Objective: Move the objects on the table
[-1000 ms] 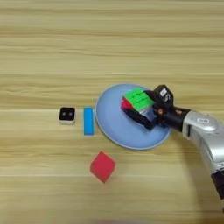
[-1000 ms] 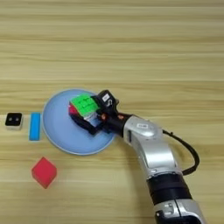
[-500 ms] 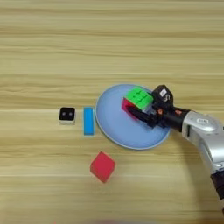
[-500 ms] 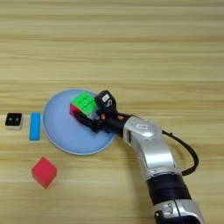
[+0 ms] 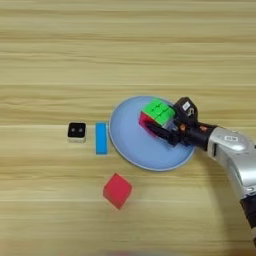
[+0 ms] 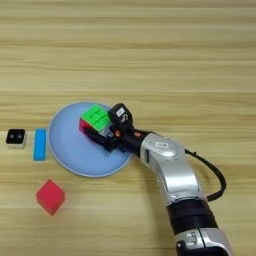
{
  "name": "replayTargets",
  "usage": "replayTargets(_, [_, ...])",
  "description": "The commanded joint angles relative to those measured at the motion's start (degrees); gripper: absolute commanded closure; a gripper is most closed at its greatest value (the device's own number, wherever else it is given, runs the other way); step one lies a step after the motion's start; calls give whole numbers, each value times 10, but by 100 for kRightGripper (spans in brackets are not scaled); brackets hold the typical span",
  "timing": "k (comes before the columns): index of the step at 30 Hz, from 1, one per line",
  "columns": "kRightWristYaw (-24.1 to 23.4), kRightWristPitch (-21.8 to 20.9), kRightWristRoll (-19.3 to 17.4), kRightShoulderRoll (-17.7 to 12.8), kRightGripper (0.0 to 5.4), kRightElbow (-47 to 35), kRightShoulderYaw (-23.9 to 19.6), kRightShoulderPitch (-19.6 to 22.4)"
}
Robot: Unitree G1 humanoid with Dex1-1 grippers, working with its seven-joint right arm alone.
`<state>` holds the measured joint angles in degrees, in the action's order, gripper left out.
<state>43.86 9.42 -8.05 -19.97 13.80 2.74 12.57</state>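
Note:
The puzzle cube, green on top and red-pink on its side, sits tilted over the right half of a light blue plate. My right gripper reaches in from the right and is shut on it, with one black finger along its near side and the other behind it. The plain red cube lies on the table in front of the plate, well away from the gripper. In the right eye view the silver forearm runs from the bottom edge up to the puzzle cube.
A flat blue bar lies just left of the plate, and a small black and white block lies left of that. A black cable loops out to the right of the forearm.
The puzzle cube and the gripper have shifted only very slightly over the plate. The red cube, the bar and the small block have not moved.

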Motion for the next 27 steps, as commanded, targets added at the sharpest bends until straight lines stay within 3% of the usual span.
replayTargets(1, [-16, -16, -7, -10, 206, -46, -16, 33])
replayTargets(14, [-16, 14, -28, -8, 207, -142, -18, 31])
replayTargets(27, [6, 53, -35, 6, 207, -228, 39, 28])
